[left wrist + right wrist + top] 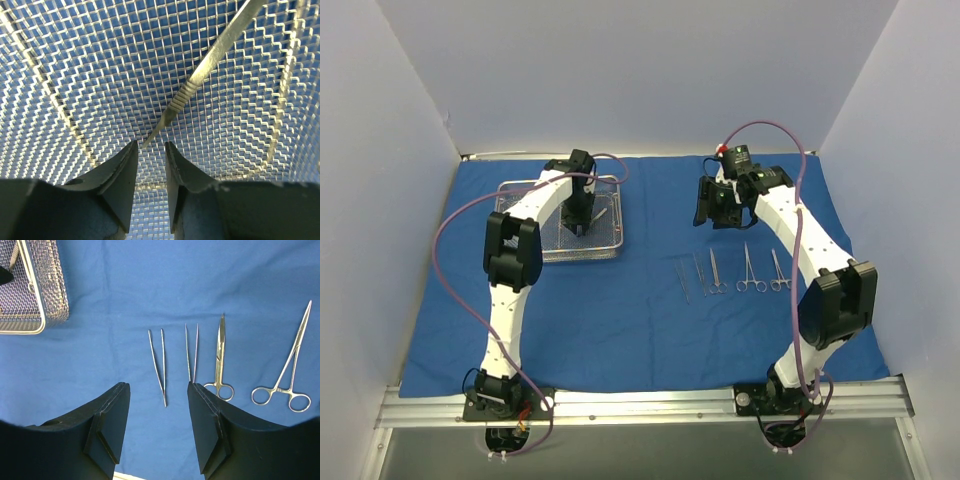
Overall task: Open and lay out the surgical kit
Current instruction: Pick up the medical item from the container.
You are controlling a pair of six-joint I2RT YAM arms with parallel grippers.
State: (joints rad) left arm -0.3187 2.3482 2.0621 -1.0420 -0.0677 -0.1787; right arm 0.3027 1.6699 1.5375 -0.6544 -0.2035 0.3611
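Scalpel (210, 61) (slanted) near tray (610, 242) rim

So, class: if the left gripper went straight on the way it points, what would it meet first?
Probably the thin tip of the silver instrument, lying just ahead of the left gripper, then the mesh tray floor. Depth is unclear.

My large royal-blue cloth wrap (650, 330) is one plain, even colour. My shallow rectangular silver wire-mesh tray (590, 250) shows a fine crisscross grid with blue behind it. The slim silver metal scalpel handle (210, 60) carries a ribbed band. My thin silver ring-handled instruments (220, 360) gleam. My left gripper's fingers (117, 180) and right gripper's fingers (107, 425) are black. My white arms (505, 320) have black joints and purple cables (767, 123).
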